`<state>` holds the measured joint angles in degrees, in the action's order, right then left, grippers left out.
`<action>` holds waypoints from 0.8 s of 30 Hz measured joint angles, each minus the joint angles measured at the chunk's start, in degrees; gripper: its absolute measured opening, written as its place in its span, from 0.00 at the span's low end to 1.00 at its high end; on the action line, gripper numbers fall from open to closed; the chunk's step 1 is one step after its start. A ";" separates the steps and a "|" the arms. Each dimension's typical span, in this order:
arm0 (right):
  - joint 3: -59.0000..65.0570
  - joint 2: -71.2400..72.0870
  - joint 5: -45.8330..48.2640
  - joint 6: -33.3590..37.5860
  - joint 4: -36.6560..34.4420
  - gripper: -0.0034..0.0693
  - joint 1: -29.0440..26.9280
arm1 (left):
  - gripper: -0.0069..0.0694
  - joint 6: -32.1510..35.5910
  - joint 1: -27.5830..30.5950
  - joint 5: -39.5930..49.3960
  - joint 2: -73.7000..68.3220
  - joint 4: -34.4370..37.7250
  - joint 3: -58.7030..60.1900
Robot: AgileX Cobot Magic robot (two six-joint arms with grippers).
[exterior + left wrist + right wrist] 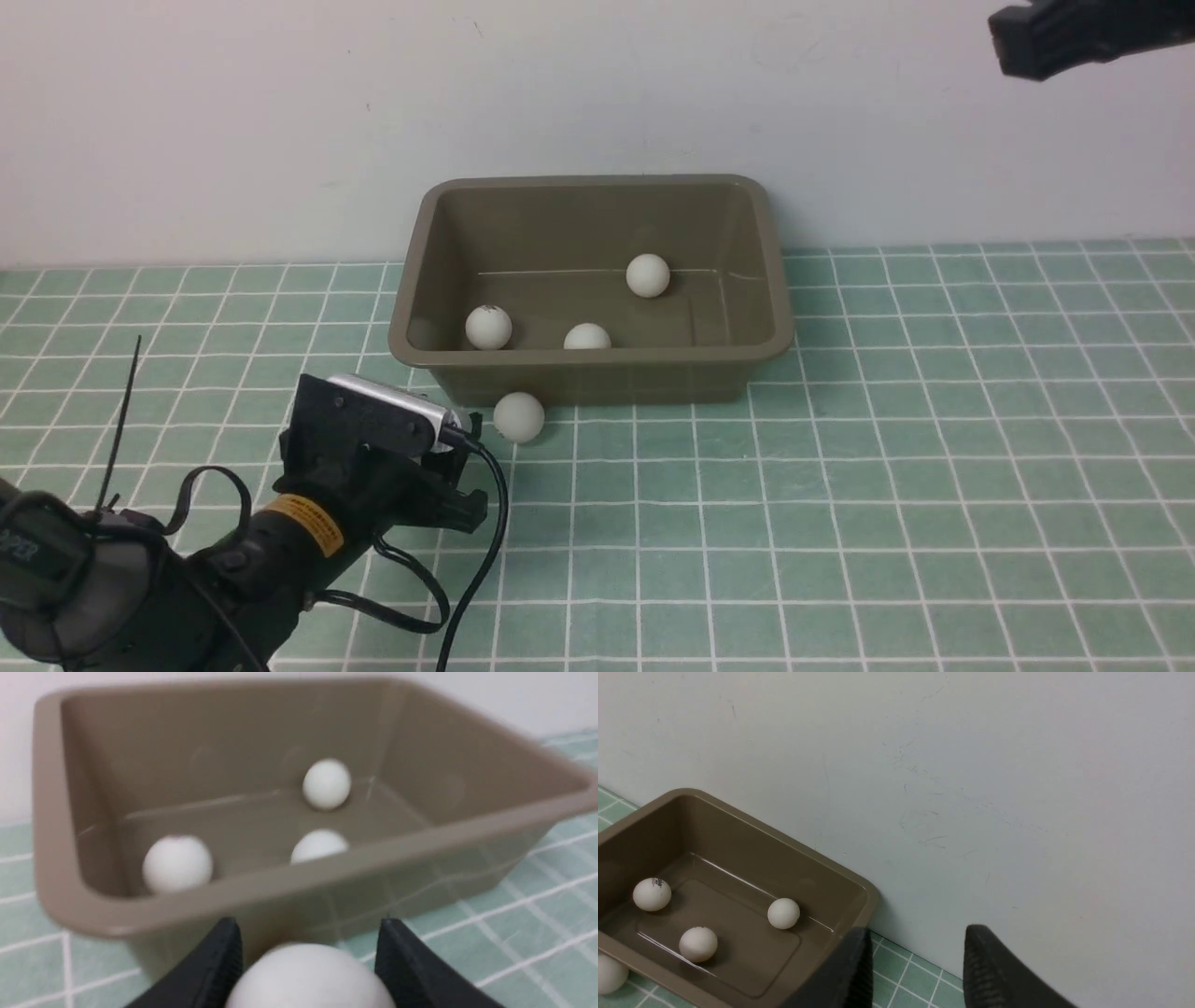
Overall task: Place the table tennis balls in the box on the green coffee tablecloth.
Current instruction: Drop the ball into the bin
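Left claw [308, 933] clamped on matte white ball [308, 980]; right claw [917, 933] apart, empty.

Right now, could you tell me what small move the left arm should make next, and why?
Probably lift straight up: the left gripper seems closed on the ball, which is held above the cloth right beside the box, below its near wall, so it must clear that wall before going in.

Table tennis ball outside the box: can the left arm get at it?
Probably yes: that table tennis ball lies just beyond the left jaws, nothing blocking once they let go of the ball they hold; the box wall stands just behind it.
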<state>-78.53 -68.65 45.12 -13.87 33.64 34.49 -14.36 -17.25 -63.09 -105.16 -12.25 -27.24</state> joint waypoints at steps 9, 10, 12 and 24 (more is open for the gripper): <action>0.05 0.00 -0.30 0.00 -0.47 0.41 0.00 | 0.53 -3.12 0.00 3.81 5.93 -2.77 -1.13; 0.05 0.00 -0.44 0.00 -0.54 0.41 0.00 | 0.53 -3.53 0.00 5.56 6.36 -3.29 -1.97; 0.05 0.00 -0.67 -0.05 -0.59 0.41 0.00 | 0.53 -4.09 0.00 9.47 6.91 -4.87 -4.23; 0.06 0.00 -0.86 -0.15 -0.96 0.41 0.00 | 0.53 -7.50 0.00 33.81 6.91 -9.32 -24.64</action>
<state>-78.48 -68.65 44.27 -14.02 32.68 34.49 -21.87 -17.25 -29.28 -98.26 -21.57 -51.89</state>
